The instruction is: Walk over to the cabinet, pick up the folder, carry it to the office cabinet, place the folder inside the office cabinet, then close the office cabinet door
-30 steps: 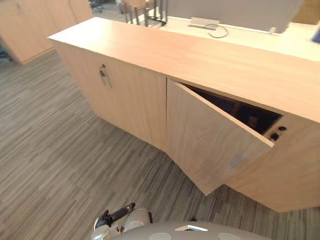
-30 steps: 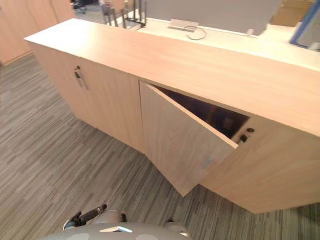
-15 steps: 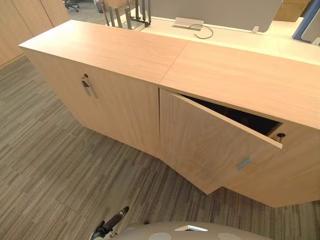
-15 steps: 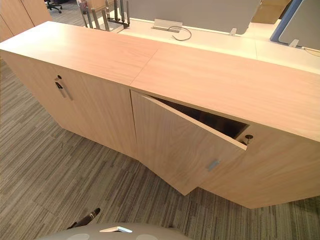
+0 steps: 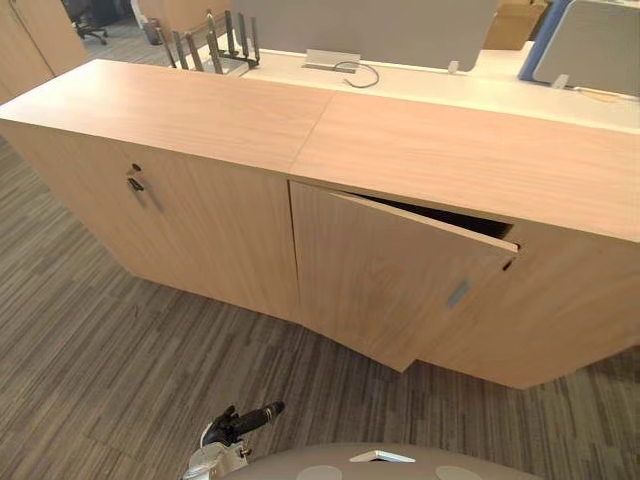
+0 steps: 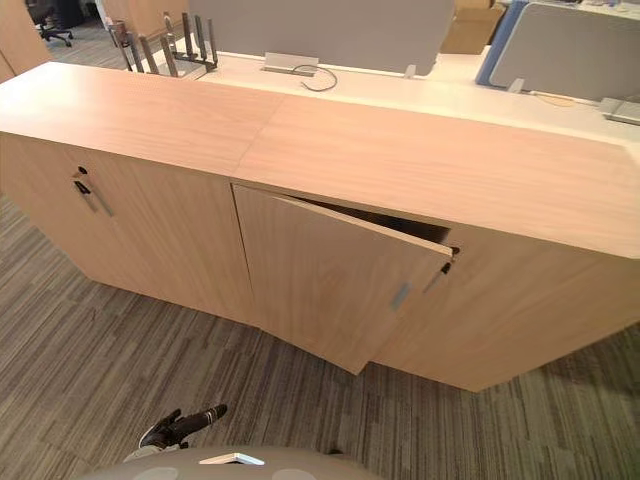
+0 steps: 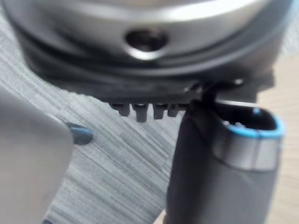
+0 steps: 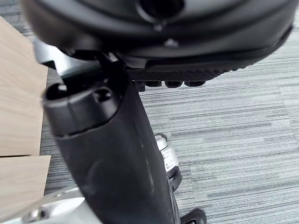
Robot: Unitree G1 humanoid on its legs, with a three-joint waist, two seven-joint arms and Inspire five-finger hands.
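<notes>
Cabinet: long light-wood office cabinet (image 5: 200, 110), stood on grey striped carpet (image 5: 100, 370).
Door: light-wood cabinet door (image 5: 380, 270), hung ajar; its handle edge is swung out from the front and a narrow dark gap is left behind it.
Handle: small grey pull (image 5: 458, 294), set near the door's free edge.
Folder: location cannot be told; the interior is too dark.
Left hand (image 5: 240, 420): held low above the carpet, well apart from the door, fingers straight, nothing gripped.
Right hand (image 8: 117, 154): seen over carpet beside a wood panel, fingers relaxed, nothing gripped.
Behind: white desk (image 5: 480, 88) with grey screen (image 5: 370, 25).
</notes>
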